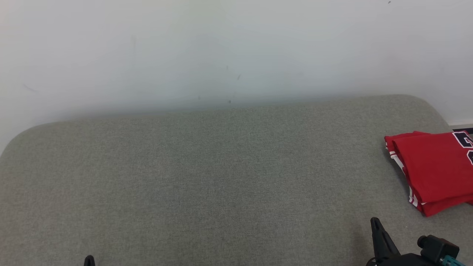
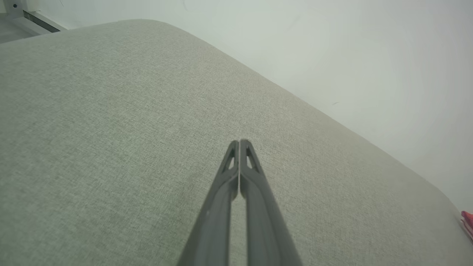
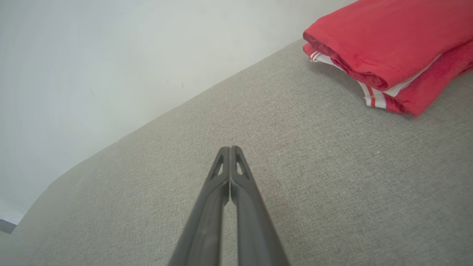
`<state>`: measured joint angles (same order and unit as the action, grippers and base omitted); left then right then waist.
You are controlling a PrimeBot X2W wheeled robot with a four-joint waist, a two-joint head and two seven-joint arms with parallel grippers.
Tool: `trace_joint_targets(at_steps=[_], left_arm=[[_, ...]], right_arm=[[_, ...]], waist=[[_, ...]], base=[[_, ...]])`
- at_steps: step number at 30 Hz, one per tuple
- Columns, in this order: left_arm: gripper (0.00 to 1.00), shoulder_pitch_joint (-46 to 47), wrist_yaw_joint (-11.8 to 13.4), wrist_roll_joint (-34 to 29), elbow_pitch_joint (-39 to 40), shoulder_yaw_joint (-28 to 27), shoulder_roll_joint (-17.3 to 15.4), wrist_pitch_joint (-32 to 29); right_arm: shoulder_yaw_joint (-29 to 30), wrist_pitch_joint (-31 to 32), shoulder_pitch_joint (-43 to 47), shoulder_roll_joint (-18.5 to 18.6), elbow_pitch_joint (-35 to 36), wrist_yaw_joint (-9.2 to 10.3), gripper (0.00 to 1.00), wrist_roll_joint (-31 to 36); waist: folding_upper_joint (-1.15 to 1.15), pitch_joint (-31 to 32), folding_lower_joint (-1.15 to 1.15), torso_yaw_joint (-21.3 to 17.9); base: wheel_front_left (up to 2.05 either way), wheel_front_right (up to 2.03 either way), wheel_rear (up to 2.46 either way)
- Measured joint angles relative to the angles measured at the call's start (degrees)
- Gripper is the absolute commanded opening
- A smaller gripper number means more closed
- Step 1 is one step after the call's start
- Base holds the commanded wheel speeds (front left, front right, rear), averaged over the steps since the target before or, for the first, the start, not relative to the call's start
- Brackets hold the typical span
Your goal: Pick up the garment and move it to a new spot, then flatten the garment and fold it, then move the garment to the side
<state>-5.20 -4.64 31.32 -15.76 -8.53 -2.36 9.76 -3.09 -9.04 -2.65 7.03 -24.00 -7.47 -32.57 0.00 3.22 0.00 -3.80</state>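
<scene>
The folded red jersey (image 1: 436, 166) lies at the far right of the grey-green fabric-covered desk (image 1: 207, 177), its right part cut off by the edge of the head view. It is folded into a thick, layered packet, with white-and-red striped trim showing along its near left edge and dark, white-edged lettering on its top face at the far right. The right jaws are pressed together and hold nothing; their dark fingers (image 1: 380, 236) rise from the near right of the desk, and the jersey lies beyond them and a little to the right, apart from the tips, with bare fabric between. In the right wrist view the fingers (image 3: 244, 207) meet at the tips above the desk, and the jersey (image 3: 384, 40) sits ahead and to the right, its rolled fold and striped hem facing them. The left jaws are also pressed together and empty; one dark fingertip (image 1: 88, 260) shows at the near left edge of the desk, well apart from the jersey. In the left wrist view these fingers (image 2: 255, 192) hang over bare fabric, and a sliver of the jersey (image 2: 467, 221) shows at the right edge. A plain white wall (image 1: 221, 48) runs behind the desk's far edge, whose corners are rounded. Nothing lies on the desk between either arm and the jersey.
</scene>
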Motion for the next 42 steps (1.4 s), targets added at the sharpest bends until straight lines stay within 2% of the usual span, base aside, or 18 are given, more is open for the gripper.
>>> trace_joint_targets(at_steps=[16,42], left_arm=[[0.00,2.5,-0.8,14.2,0.5,0.5,0.0,-3.8],[0.00,5.7,-1.4,31.6,0.8,1.1,-0.2,-8.4]], right_arm=[[2.2,3.6,-0.7,-0.9,2.4,0.00,0.00,-13.9],[5.0,8.1,-1.7,-2.1,5.1,0.00,0.00,-30.9]], waist=[[0.00,-0.5,0.00,0.6],[0.00,-1.4,0.00,1.5]], base=[[0.00,0.00,0.00],[0.00,0.00,0.00]])
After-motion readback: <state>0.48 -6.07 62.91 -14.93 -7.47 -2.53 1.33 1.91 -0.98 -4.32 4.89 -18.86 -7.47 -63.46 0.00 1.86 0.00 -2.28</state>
